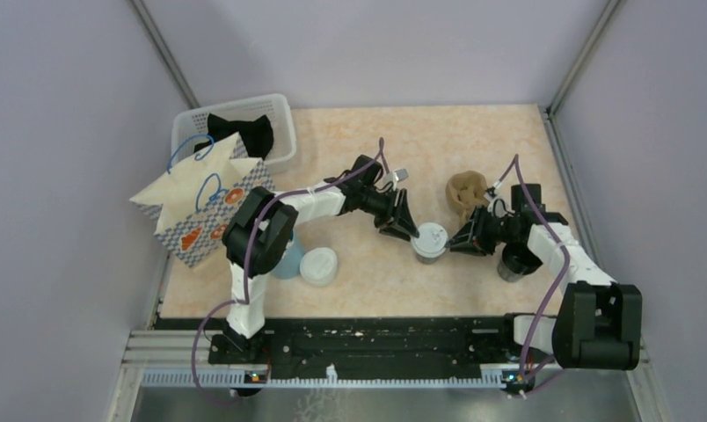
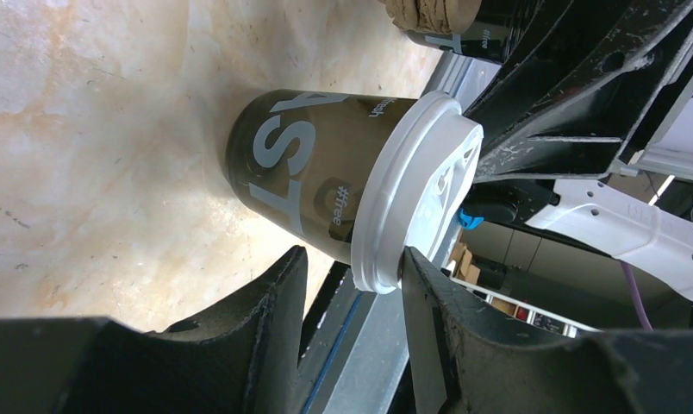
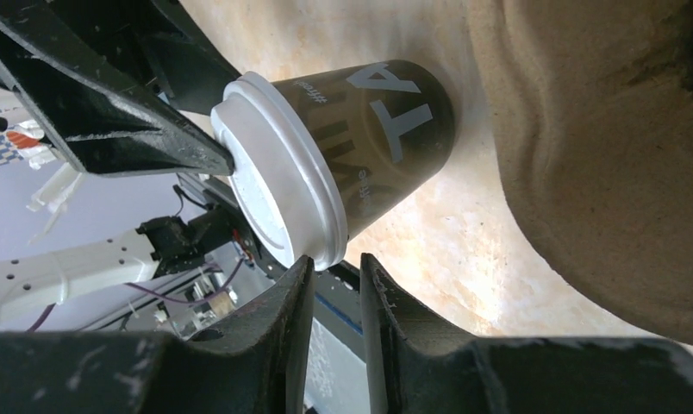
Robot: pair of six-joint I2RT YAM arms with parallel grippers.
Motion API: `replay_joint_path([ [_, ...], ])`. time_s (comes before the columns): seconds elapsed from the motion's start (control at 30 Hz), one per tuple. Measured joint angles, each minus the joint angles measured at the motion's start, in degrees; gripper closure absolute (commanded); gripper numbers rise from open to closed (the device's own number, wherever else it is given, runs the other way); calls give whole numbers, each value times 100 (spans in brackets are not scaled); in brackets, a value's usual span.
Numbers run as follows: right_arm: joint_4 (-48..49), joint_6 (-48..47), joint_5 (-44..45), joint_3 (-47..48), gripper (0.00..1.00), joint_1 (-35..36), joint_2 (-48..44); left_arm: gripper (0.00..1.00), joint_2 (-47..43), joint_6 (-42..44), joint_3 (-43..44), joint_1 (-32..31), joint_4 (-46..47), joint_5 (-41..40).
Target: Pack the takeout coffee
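The takeout coffee (image 1: 430, 240), a dark brown cup with a greyish-white lid, stands upright in the middle of the table. It also shows in the left wrist view (image 2: 300, 164) and the right wrist view (image 3: 386, 121). My left gripper (image 1: 404, 227) is open at the cup's left. In its wrist view (image 2: 353, 254) one fingertip (image 2: 412, 267) touches the lid rim and the other stands beside the cup wall. My right gripper (image 1: 462, 239) is at the cup's right. Its jaws (image 3: 337, 259) are a narrow gap apart and empty, with one fingertip (image 3: 313, 263) against the lid rim.
A patterned paper bag (image 1: 205, 207) with blue handles stands at the left, a white basket (image 1: 280, 114) behind it. A light blue cup (image 1: 288, 261) and a loose white lid (image 1: 319, 265) sit by the left arm. A brown pulp carrier (image 1: 467, 193) and a dark cup with a black lid (image 1: 514, 262) are at the right.
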Motion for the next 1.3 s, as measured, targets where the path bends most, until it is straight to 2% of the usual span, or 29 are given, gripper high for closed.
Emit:
replay_joint_path([
  [0.37,326,127,68,-111,87,-46,175,53,37,-15,50,-87,44,-26],
  [0.57,496,354,7,-223,86,-96,175,51,37,-22,50,-109,44,-28],
  [0.83,-55,216,463,131,69,-92,155,33,120,20,372,-168,-199,-175],
  [1.07,-442,50,664,741,55,-92,153,25,175,24,831,-199,-350,-229],
  [1.2,-487,-28,619,872,44,-92,155,20,173,157,852,-173,-525,-282],
  [1.3,-525,-103,612,872,38,-92,197,20,94,282,758,-107,-693,-391],
])
